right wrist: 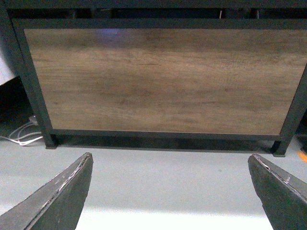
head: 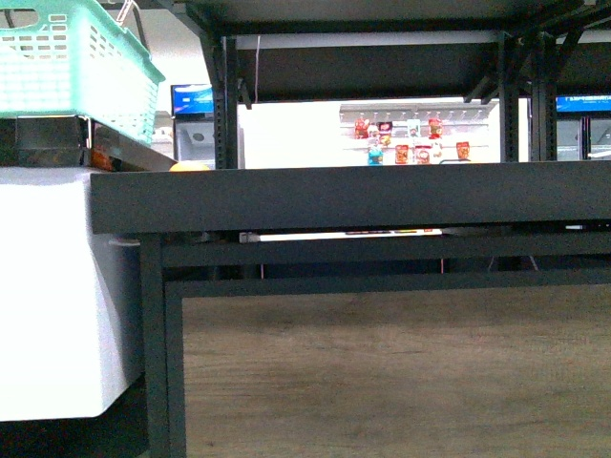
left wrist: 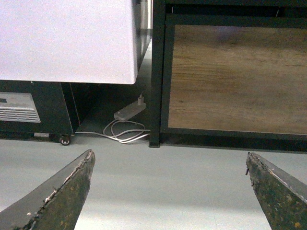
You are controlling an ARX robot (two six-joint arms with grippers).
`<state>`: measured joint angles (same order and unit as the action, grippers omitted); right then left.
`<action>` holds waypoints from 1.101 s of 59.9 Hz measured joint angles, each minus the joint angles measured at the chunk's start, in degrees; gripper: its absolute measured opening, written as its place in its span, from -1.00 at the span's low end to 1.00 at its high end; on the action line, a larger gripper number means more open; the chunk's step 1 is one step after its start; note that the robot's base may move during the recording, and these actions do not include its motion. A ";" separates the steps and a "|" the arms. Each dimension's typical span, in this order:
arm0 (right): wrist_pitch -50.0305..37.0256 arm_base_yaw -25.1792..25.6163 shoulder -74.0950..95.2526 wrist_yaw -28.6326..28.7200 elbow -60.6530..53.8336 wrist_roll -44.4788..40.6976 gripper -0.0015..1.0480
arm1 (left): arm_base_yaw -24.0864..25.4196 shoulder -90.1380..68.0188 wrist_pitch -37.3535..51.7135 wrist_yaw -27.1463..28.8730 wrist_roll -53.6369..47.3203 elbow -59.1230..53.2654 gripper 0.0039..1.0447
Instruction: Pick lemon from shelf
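Front view: lemon [head: 189,166] on shelf [head: 382,196], above hands [left wrist: 169,154] [right wrist: 170,155].

Black metal-framed tiered shelf [head: 382,196]: one, with two tray levels in view. Brown wood-grain panel [head: 401,372]: one. Turquoise slotted plastic basket [head: 76,67]: one. White boxy cabinet [head: 57,286]: one. Yellow-orange rounded fruit [head: 189,165], only its top showing: one. Blue-lit screens [head: 192,98]: two. Small packets on the far wall [head: 410,138]: too small to count. White power strip with cable [left wrist: 128,112]: one. Black castor [left wrist: 64,140]: one. Grippers: two, the left gripper [left wrist: 169,154] and the right gripper [right wrist: 170,157], with two dark fingers each.
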<state>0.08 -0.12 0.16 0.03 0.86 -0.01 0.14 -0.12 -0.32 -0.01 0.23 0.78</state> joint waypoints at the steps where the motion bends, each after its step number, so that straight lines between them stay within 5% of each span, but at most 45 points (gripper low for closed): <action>1: 0.00 0.00 0.00 0.00 0.00 -0.02 0.86 | 0.00 0.00 0.00 0.00 0.00 0.00 0.85; 66: 0.00 0.00 -0.02 0.00 0.00 -0.02 0.86 | 0.00 0.02 0.00 0.02 0.00 0.00 0.85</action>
<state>0.08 -0.12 0.14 0.03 0.86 -0.03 0.14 -0.10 -0.32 0.01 0.23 0.78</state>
